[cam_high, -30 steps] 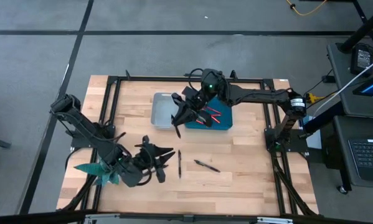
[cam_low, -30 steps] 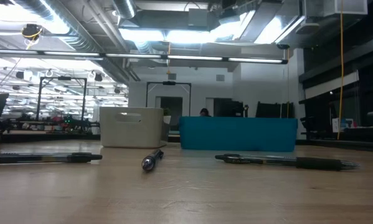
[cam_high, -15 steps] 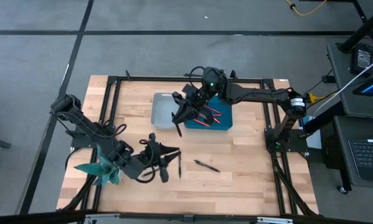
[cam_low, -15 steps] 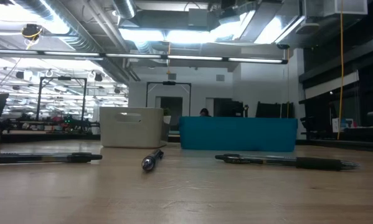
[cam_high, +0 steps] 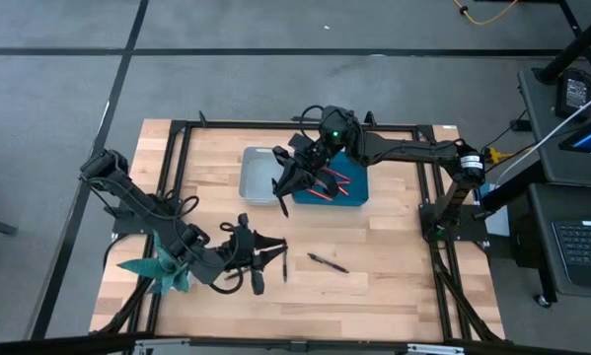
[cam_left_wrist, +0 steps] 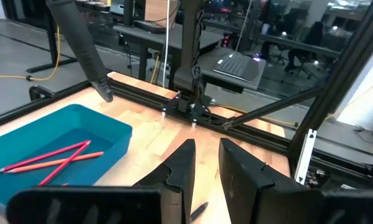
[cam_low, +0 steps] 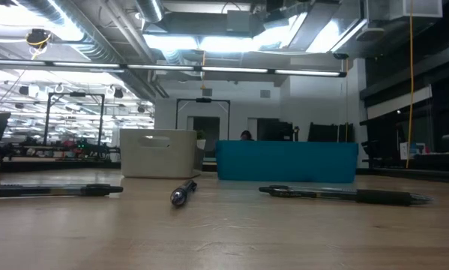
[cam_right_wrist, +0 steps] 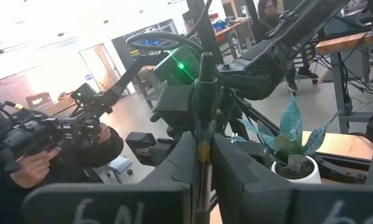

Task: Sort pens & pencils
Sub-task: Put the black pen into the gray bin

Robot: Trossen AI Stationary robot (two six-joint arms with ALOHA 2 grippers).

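My right tool point(cam_high: 281, 194) grips a pen point(cam_right_wrist: 203, 134) above the grey bin point(cam_high: 259, 176); next I release it inside. My left tool point(cam_high: 266, 258), open, nears another pen point(cam_high: 284, 259) on the surface.

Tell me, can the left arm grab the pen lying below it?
Probably yes. The left gripper is open and empty, high over the nearest pen, with only open air between. The right gripper is busy holding a different pen by the bins.
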